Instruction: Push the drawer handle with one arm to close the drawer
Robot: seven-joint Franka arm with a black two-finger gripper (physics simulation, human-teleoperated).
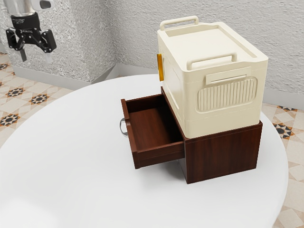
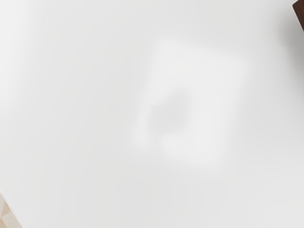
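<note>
Hand point(image 1: 35, 56) is held open and empty, well apart from the drawer point(image 1: 149, 124), above the far part of the counter point(image 1: 71, 147) at the exterior view's left. Out of the cabinet point(image 1: 221, 154), under the cream bin point(image 1: 216, 102), the drawer is pulled toward that same side, its ring handle point(image 1: 123, 127) facing outward. The hand should be closed, lowered to handle height outside the ring, and driven straight inward; if pressed off-centre, the drawer could be skewed or the ring slipped past.

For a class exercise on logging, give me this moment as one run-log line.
gripper: open, off the handle | drawer: open | cream box: on cabinet | push: not yet made
</note>
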